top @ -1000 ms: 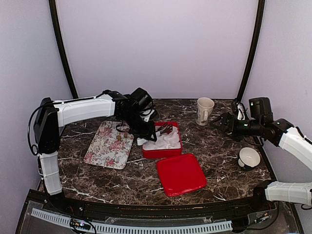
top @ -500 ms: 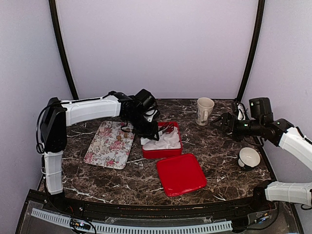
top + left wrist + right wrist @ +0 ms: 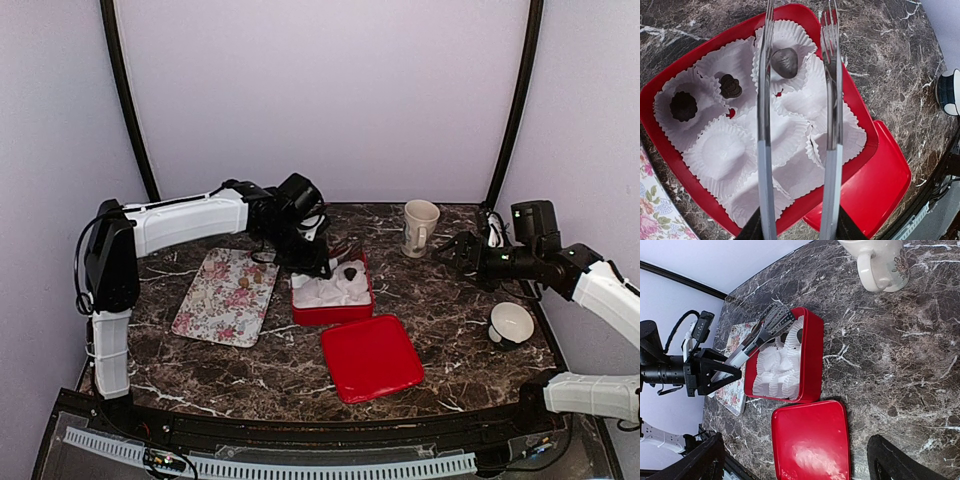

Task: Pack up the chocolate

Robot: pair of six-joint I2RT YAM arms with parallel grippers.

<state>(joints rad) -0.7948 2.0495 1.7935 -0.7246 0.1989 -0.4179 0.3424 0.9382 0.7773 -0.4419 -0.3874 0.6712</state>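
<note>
Red plastic forms the one open box (image 3: 799,9) on the marble table (image 3: 450,320), and its single flat lid (image 3: 875,185) lies just beside the near corner. The box is lined with white fluted paper cups (image 3: 720,150), roughly nine of them, though the crowded ones blur together.

Three chocolates (image 3: 730,86) sit in the box, each in its own cup. Two are dark, ridged pieces side by side at the left end, and the third, smoother and browner (image 3: 785,62), lies in the far corner cup. The ridged pair look round, with no clear long axis. The brown one is slightly oval, and its longer side runs across the left wrist view.

One pair of metal tongs (image 3: 764,150) is clamped in the left gripper (image 3: 797,227) and reaches over the box. Its two arms stand well apart with nothing between them, and the forked tips are on either side of the brown piece. Whether the left tip touches it cannot be told.

The right gripper (image 3: 452,250) hangs spread wide and empty near the one mug (image 3: 420,226). One small bowl (image 3: 511,323) and one floral tray (image 3: 225,297) are also on the table.
</note>
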